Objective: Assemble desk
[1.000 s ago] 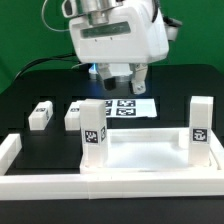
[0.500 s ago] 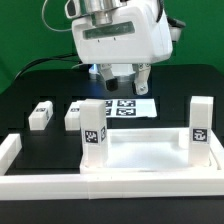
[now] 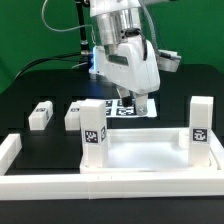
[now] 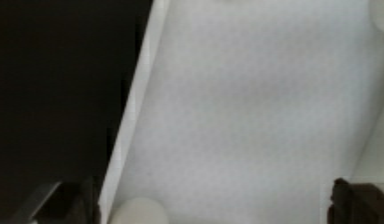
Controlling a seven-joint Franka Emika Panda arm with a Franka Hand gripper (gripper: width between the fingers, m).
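Observation:
The white tabletop (image 3: 140, 150) lies near the front of the black table. Two white tagged legs stand upright at its corners, one on the exterior view's left (image 3: 92, 135) and one on its right (image 3: 200, 128). Two more legs lie loose on the table further left (image 3: 40, 115) (image 3: 73, 116). My gripper (image 3: 141, 104) hangs above the tabletop, in front of the marker board, open and empty. In the wrist view my gripper (image 4: 207, 206) shows dark fingertips (image 4: 57, 204) wide apart over a blurred white surface; I cannot tell which part that is.
The marker board (image 3: 112, 107) lies flat behind the tabletop, partly hidden by the gripper. Long white border bars run along the front (image 3: 110, 186) and the left corner (image 3: 8, 150). Black cables trail at the back left.
The arm has turned and swung toward the exterior view's right, and the gripper has come lower, closer to the tabletop. The parts have not moved.

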